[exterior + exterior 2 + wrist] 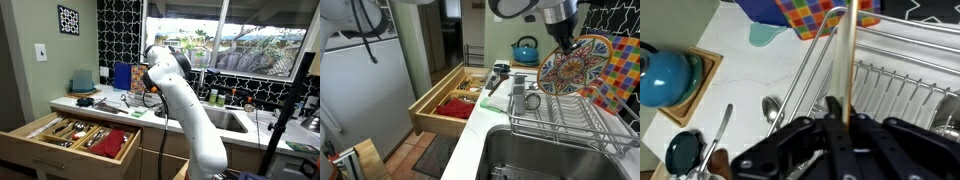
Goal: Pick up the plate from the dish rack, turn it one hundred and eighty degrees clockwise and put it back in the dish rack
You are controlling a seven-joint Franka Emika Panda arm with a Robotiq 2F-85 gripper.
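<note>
1. Kitchen bench [105, 110], white, runs under a wide window [230, 40] in an exterior view, with an open cutlery drawer [75, 135] near and to the left. The white arm [185, 100] bends over toward the far side of the bench. From here the jaws and the plate are too hidden to read.

2. In an exterior view from the sink [555, 155] side, the jaws come down from the top, clamped tight on the upper rim of the plate [570, 68]. It stands upright, its patterned orange-brown face toward this camera, over the dish rack [570, 118]. Its lower edge is close above the wires, and I cannot tell whether it touches them. A checked board [617, 62] stands just right of it, and a teal kettle [525, 48] sits farther left. Any twist is best made only once the edge is clear of the wires, and slowly, since the hold is on a thin rim and the board is close.

3. In the wrist view the plate [845, 60] shows edge-on as a thin pale strip rising from between the closed jaws. The rack's [902, 85] wires are on the right, and a spoon [768, 108] lies on the bench to the left. This view seems the best guide for the return: line the strip up with a gap between two wires, hold it upright, lower it straight, and let go only when it is seated.
</note>
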